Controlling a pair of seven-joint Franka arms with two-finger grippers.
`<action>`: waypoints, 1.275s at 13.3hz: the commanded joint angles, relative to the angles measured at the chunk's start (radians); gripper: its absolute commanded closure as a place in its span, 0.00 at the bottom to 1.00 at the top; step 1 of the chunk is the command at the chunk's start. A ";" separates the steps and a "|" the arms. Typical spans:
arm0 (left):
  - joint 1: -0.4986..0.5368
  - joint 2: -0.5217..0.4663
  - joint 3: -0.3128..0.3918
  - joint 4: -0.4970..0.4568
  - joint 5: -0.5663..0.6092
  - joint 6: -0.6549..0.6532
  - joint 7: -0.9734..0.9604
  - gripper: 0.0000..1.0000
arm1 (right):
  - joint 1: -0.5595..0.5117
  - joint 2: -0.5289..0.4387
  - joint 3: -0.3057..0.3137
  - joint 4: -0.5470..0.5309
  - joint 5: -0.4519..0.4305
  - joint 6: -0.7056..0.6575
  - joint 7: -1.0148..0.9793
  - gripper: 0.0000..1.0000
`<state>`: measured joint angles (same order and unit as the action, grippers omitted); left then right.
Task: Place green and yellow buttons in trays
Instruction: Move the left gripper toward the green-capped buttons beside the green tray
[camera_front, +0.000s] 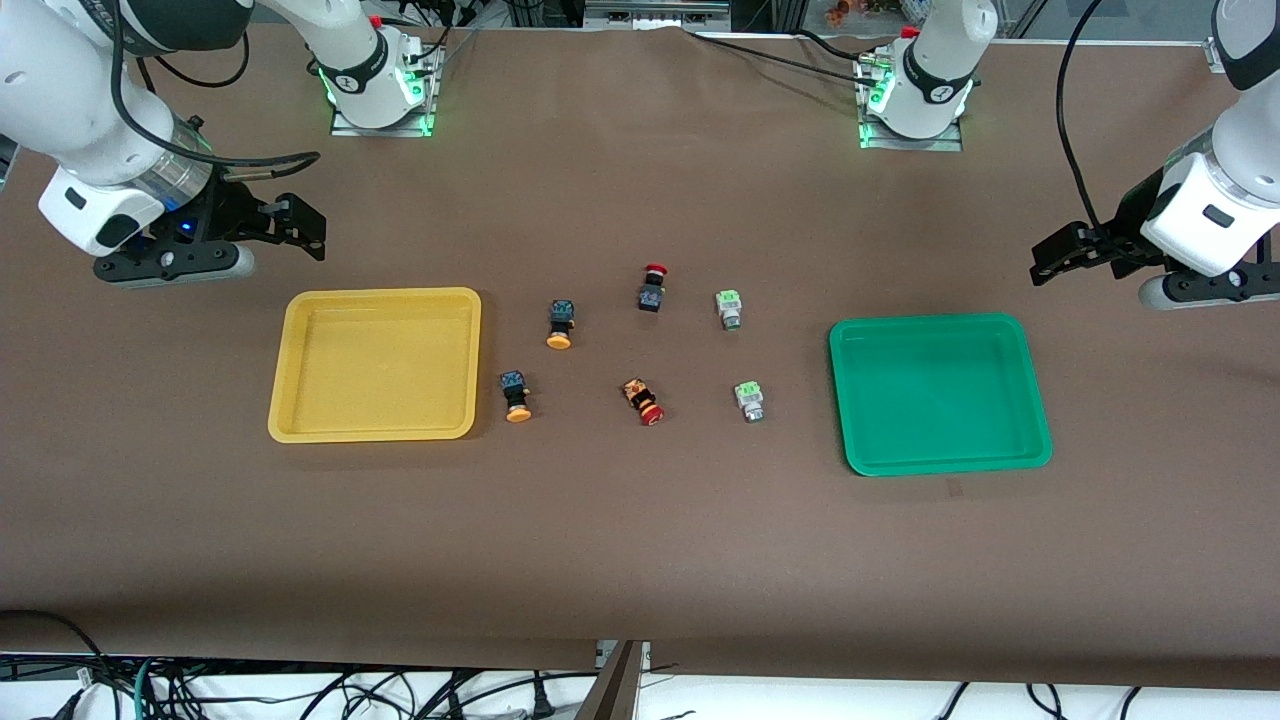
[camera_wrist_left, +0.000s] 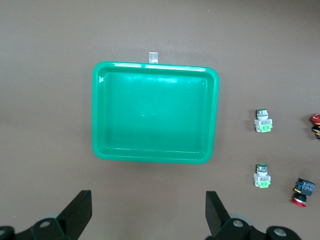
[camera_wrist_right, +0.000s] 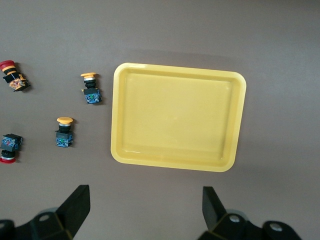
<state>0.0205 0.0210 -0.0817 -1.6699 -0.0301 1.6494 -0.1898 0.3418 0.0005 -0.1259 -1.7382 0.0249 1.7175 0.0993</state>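
Six buttons lie on brown table (camera_front: 640, 560); cables dangle at six o'clock; left gripper (camera_wrist_left: 149, 212) and right gripper (camera_wrist_right: 145, 209) spread apart.

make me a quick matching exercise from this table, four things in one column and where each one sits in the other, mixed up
Things
1. yellow plastic tray
2. green plastic tray
3. pale-green square-capped buttons
4. open left gripper

Places
A. right arm's end of the table
B. between the red-capped buttons and the green tray
C. above bare table by the green tray
D. left arm's end

Pairs: 1-A, 2-D, 3-B, 4-C
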 joint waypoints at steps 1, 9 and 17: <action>0.003 0.010 -0.004 0.029 0.006 -0.022 0.020 0.00 | -0.010 0.003 0.008 0.023 -0.014 -0.015 -0.013 0.01; -0.001 0.059 -0.050 0.027 0.004 -0.069 0.009 0.00 | -0.010 0.004 0.008 0.026 -0.014 -0.015 -0.018 0.01; -0.100 0.354 -0.214 0.032 0.006 0.194 -0.212 0.00 | -0.009 0.016 0.008 0.026 -0.010 -0.015 -0.015 0.01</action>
<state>-0.0367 0.2957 -0.2966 -1.6718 -0.0301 1.7696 -0.3395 0.3415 0.0032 -0.1259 -1.7298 0.0247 1.7172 0.0971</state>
